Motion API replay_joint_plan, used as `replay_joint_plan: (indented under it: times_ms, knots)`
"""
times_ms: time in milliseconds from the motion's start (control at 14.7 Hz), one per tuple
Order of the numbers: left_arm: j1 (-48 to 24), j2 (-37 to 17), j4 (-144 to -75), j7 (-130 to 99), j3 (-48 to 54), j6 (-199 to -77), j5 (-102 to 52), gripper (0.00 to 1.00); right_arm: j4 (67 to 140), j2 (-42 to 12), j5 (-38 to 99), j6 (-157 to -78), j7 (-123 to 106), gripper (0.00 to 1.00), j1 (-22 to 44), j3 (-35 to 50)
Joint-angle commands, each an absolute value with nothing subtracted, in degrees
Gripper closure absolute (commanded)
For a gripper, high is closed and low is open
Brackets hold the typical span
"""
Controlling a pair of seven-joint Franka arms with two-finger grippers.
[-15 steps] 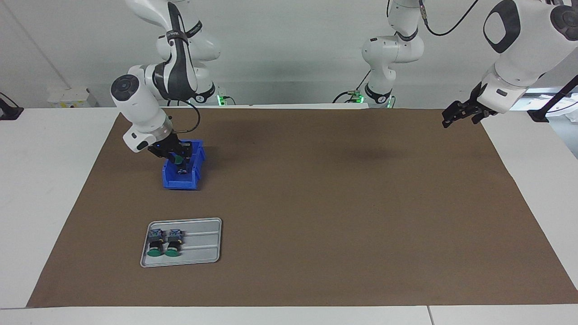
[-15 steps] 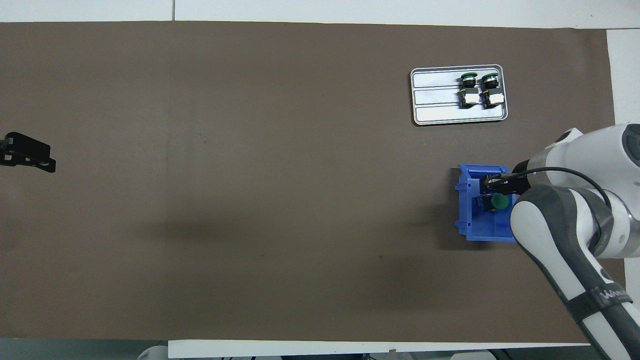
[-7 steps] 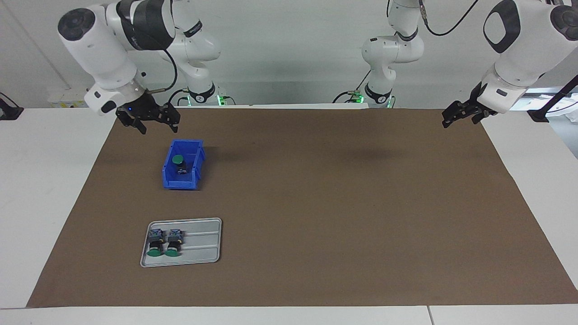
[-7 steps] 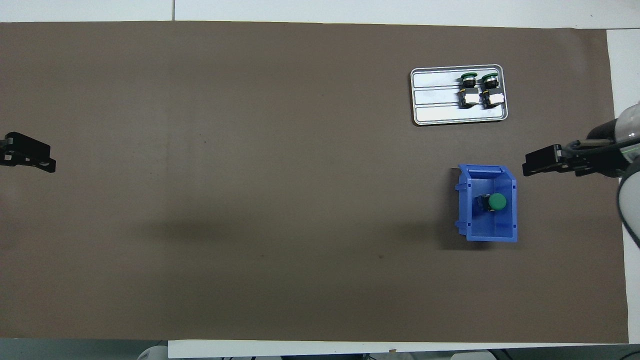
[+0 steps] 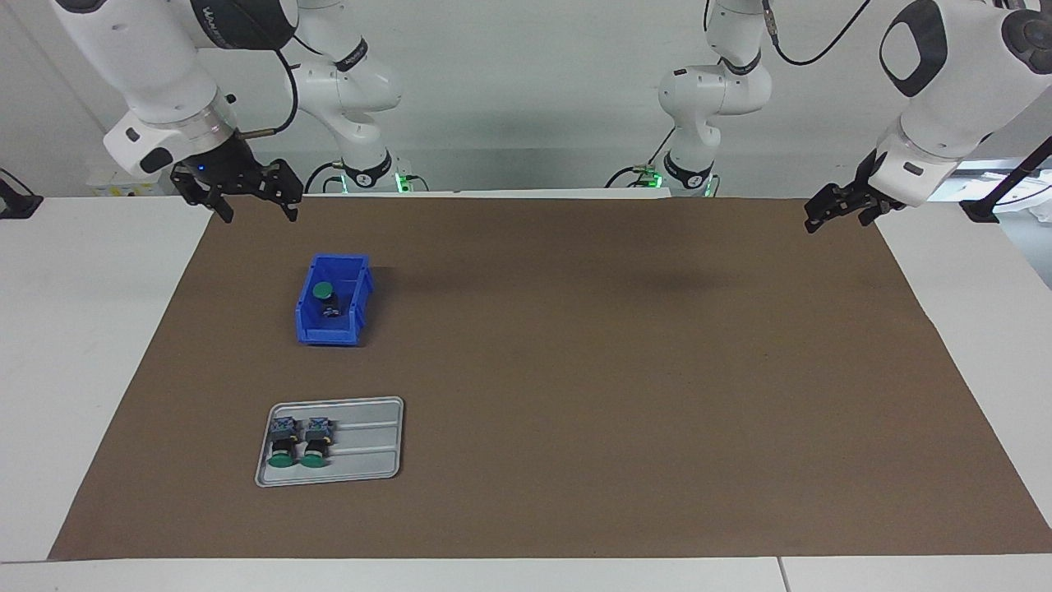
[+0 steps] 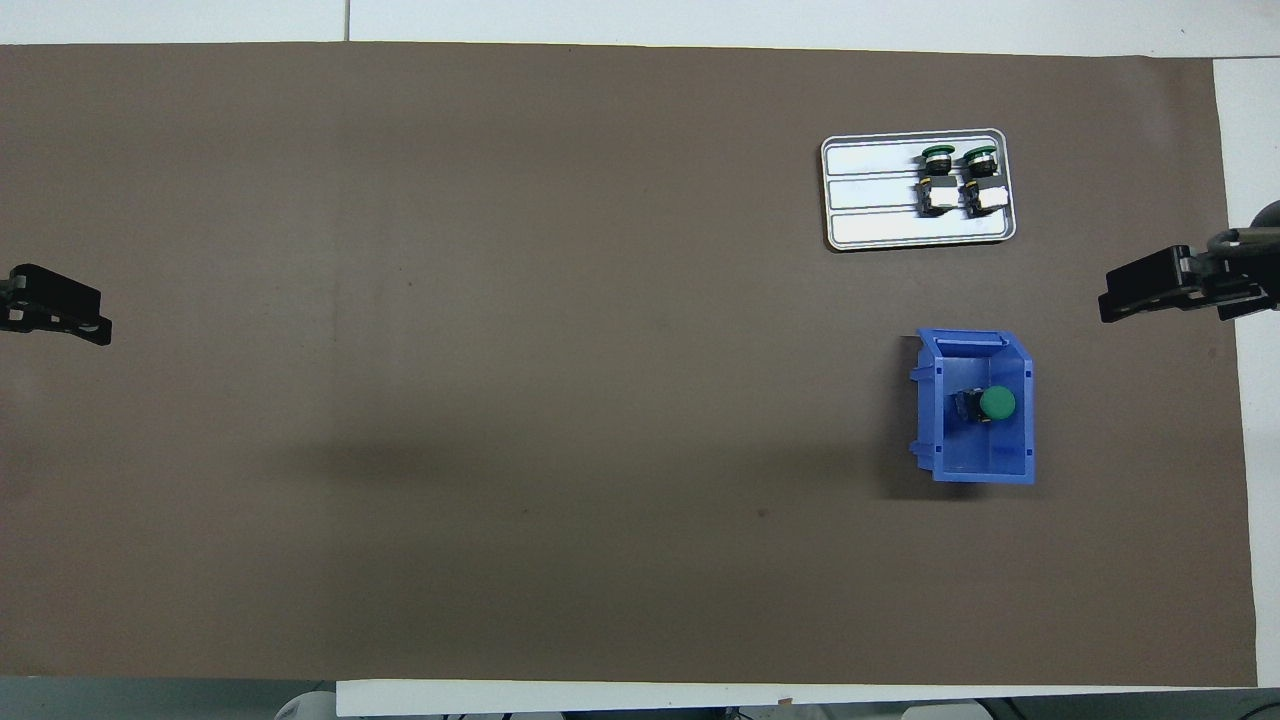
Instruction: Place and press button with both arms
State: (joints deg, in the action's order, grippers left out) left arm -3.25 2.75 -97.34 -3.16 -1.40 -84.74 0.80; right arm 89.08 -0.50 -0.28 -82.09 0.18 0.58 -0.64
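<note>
I see the button (image 5: 322, 290) sitting inside the blue bin (image 5: 310, 329), apparently tipped. My right hand (image 5: 255, 214) hangs over the mat's side edge, fingers apart, empty; the left hand (image 5: 814, 222) waits, fingers apart.

White desk (image 5: 49, 345), covered by brown mat (image 5: 616, 370). On mat, toward right arm's end: blue bin (image 5: 333, 300), nearer robots; grey tray (image 5: 370, 444), farther from robots. Bin and tray apart.
</note>
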Motion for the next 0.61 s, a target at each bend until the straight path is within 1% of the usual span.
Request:
replay_joint_plan:
  times_ms: [0, 136, 339, 543]
  knots:
    - [-3.0, 3.8, -98.2, -3.8, -1.4, -85.2, 0.4, 0.00, 83.9, -4.1, -1.8, -79.4, -1.0, 0.00, -1.0, -0.1]
    - [-3.0, 3.8, -98.2, -3.8, -1.4, -85.3, 0.4, 0.00, 84.6, -3.4, -1.7, -79.5, -0.9, 0.00, -1.2, -0.1]
    - [-2.9, 3.8, -98.2, -3.8, -1.4, -85.3, 0.4, 0.00, 89.1, -0.4, -1.8, -82.1, -1.0, 0.00, -1.4, -0.1]
    - [-3.0, 3.8, -98.2, -3.8, -1.4, -85.2, 0.4, 0.00, 89.4, -0.3, -2.5, -82.4, -0.9, 0.00, -1.3, -0.1]
